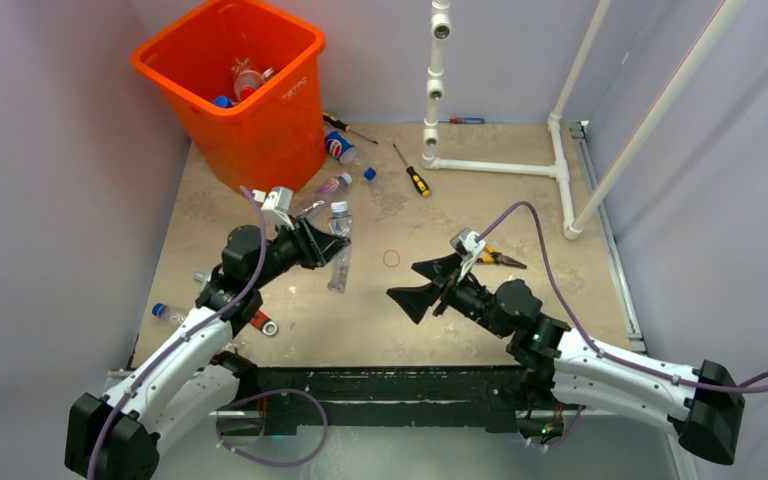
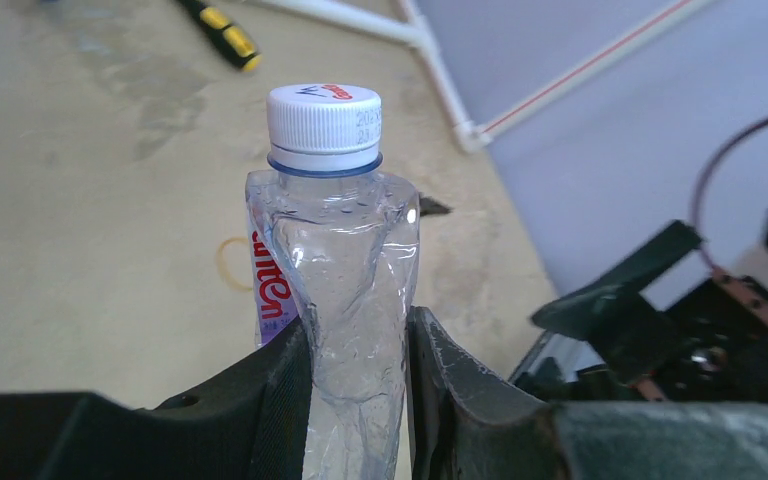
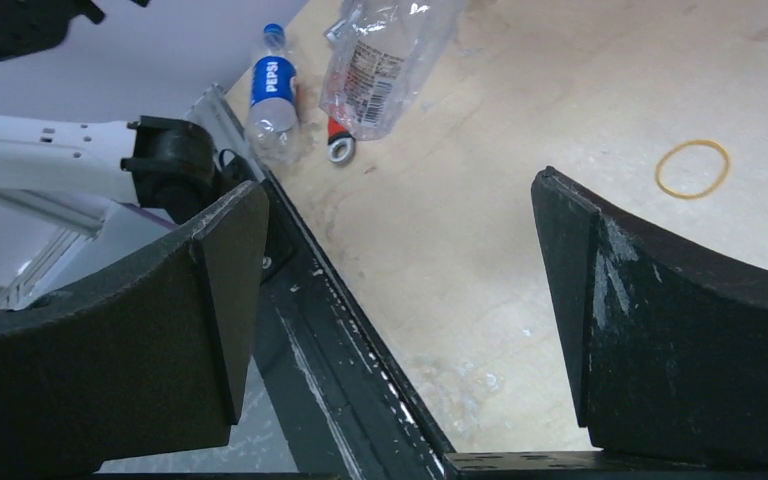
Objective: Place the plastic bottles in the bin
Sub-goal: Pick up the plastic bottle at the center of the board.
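Note:
The orange bin stands at the far left with a few bottles inside. My left gripper is shut on a crushed clear bottle with a white cap, held upright off the table just in front of the bin; in the left wrist view the fingers squeeze its body. My right gripper is open and empty, well above the table's middle. A Pepsi bottle and a clear bottle lie beside the bin. Another Pepsi bottle lies near the left edge.
Screwdrivers lie behind the bottles. Pliers lie by my right wrist. A red-handled wrench lies under the left arm. A rubber band lies mid-table. The white pipe frame stands at the back right.

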{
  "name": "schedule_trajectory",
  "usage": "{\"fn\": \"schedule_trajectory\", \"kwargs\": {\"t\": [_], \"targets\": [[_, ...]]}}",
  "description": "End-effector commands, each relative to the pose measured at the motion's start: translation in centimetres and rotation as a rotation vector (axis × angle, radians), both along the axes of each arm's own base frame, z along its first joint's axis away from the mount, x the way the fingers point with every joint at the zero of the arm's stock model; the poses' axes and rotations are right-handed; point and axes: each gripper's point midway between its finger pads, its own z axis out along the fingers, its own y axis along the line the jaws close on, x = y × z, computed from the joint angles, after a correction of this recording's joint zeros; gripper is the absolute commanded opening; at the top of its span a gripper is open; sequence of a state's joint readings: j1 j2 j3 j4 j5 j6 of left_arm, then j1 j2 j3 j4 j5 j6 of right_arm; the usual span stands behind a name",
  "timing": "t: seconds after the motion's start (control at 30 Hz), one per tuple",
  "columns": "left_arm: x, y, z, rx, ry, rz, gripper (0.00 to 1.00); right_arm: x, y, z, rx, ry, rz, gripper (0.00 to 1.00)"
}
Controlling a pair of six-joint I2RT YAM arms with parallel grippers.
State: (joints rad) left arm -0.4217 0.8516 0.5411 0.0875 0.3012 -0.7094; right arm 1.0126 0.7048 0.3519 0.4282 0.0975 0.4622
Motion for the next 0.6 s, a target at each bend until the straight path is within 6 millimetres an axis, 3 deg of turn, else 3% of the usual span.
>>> {"fn": "schedule_trajectory", "kwargs": {"t": [0.0, 0.07, 0.17, 0.37, 0.57], "targets": [[-2.3, -2.6, 8.5, -0.303, -0.242, -0.179, 0.04, 0.0, 2.2, 4.5, 0.098, -0.075, 0.068, 0.99], [-3.1, -2.7, 10.5, -0.394, -0.297, -0.212, 0.03, 0.7, 3.0, 4.6, 0.104, -0.048, 0.055, 0.99], [-4.1, -2.6, 12.3, -0.505, -0.352, -0.250, 0.02, 1.2, 3.8, 6.3, 0.169, -0.074, 0.058, 0.99], [-5.5, -2.6, 13.9, -0.613, -0.399, -0.316, 0.02, 1.4, 4.9, 8.6, 0.250, -0.116, 0.080, 0.99], [-6.3, -2.2, 14.5, -0.644, -0.444, -0.330, 0.01, 0.3, 5.5, 10.0, 0.327, -0.153, 0.151, 0.99]]}}
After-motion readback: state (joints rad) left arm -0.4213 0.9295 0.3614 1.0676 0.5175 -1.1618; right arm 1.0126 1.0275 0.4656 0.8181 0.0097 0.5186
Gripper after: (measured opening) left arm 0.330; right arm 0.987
